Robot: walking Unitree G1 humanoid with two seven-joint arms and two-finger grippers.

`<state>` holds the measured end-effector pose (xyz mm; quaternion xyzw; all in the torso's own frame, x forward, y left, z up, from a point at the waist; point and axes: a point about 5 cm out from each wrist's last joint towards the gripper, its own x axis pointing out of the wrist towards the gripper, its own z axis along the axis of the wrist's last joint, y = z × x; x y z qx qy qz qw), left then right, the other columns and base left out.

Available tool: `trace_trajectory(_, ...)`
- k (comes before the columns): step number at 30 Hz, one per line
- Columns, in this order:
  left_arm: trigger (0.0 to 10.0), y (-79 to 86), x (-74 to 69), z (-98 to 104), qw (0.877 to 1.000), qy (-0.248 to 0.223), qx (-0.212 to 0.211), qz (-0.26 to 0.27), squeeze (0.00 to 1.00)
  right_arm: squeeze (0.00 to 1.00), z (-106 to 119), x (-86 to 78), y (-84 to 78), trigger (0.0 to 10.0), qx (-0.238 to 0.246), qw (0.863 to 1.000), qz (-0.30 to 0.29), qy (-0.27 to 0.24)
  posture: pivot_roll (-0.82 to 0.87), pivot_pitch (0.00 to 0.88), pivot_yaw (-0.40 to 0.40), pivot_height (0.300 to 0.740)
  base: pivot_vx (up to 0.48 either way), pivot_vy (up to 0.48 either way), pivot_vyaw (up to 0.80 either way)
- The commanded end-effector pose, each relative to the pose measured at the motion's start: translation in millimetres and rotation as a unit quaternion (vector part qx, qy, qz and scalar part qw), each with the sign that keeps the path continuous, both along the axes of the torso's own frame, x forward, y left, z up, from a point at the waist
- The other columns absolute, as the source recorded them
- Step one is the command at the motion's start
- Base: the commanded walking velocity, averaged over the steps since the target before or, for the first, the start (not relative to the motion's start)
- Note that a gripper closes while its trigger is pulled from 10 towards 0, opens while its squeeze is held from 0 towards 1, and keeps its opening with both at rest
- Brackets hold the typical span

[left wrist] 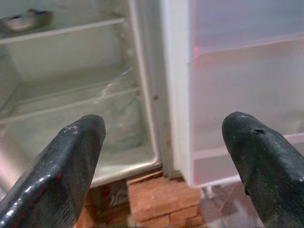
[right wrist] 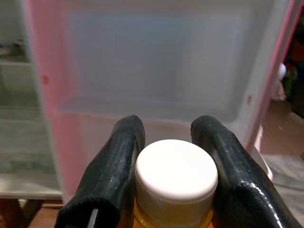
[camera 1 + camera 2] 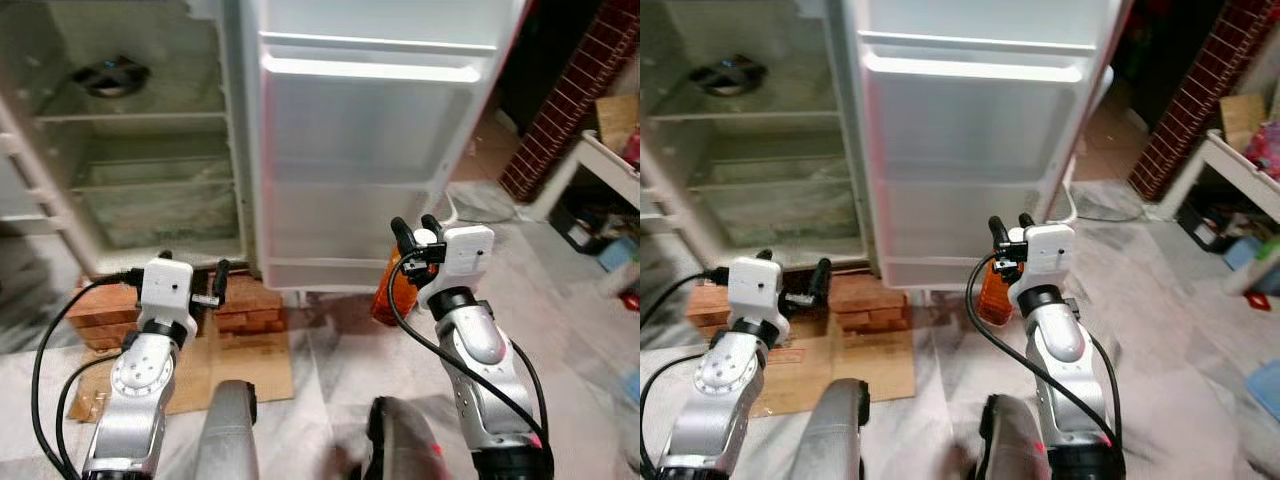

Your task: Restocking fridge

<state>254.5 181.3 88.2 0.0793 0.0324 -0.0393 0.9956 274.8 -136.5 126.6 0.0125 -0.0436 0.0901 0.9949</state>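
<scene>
one orange bottle (image 2: 173, 190) with a white cap is pinched at the neck between the two black fingers of the right gripper (image 3: 416, 236), held low in front of the open fridge door (image 3: 375, 150), just short of its lowest shelf rail. two door shelves (image 3: 370, 70) show on the inner face of the door, both bare, with open room above each rail. the door's free edge stands to the robot's right, beside a brick wall (image 3: 570, 100) and a white table (image 3: 610, 165).

the left gripper (image 3: 195, 290) hangs with its two fingers (image 1: 71, 161) spread wide and nothing between them, facing the fridge (image 3: 130, 130) cavity. inside, one dark bowl (image 3: 108, 75) sits on the upper shelf; the compartment below it is open. the fridge's lower lip rests on stacked bricks (image 3: 240, 305), with one sheet of cardboard (image 3: 240, 365) on the tiled floor in front. the fridge's inner side wall meets the door hinge edge between the two grippers.
</scene>
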Motion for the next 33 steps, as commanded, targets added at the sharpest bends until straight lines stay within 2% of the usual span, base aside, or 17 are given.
trace_trajectory(1, 10.0, 0.4, 0.4, -2.0, 1.000, 0.004, -0.001, 0.000, 0.00, 0.00, 11.1, 3.8, 0.3, 10.0, 0.002, 1.000, -0.002, -0.028, 0.10, 0.000, -0.058, 0.626, 0.277, 0.000, 0.00)
trace_trajectory(16, 10.0, 0.1, 2.7, -2.2, 1.000, 0.004, -0.004, 0.002, 0.00, 0.00, 12.9, 6.3, 2.5, 10.0, 0.008, 0.999, 0.017, -0.032, 0.10, 0.000, -0.059, 0.626, 0.274, 0.000, 0.00)
trace_trajectory(33, 10.0, -0.4, 3.3, -3.1, 1.000, 0.003, -0.004, 0.000, 0.00, 0.00, 13.3, 7.7, 3.5, 10.0, 0.005, 0.999, 0.024, -0.036, 0.10, 0.000, -0.059, 0.626, 0.445, 0.000, 0.00)
